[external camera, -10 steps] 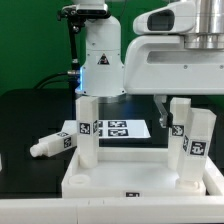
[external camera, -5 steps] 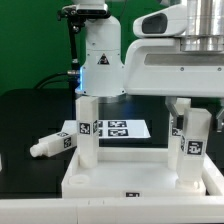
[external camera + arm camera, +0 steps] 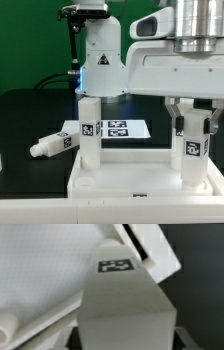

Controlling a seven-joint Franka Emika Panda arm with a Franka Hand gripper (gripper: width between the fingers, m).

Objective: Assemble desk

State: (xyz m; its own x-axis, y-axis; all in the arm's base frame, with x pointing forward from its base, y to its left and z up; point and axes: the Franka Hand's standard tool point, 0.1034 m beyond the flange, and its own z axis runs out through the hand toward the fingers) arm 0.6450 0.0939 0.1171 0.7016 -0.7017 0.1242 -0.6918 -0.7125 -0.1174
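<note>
The jaws are clenching the top of a blocky white tagged plastic leg [image 3: 193, 150], holding it upright at the four o'clock corner of the white rimmed rectangular tabletop panel [image 3: 130, 178], probably so it seats squarely in its socket. The panel is lying on the black desk [image 3: 25, 115]. The exterior view is also showing a second upright leg [image 3: 89, 140] at ten o'clock and a loose leg [image 3: 55, 145] lying at nine. The wrist view is showing only the held leg's tagged face, close against the panel's rim.
</note>
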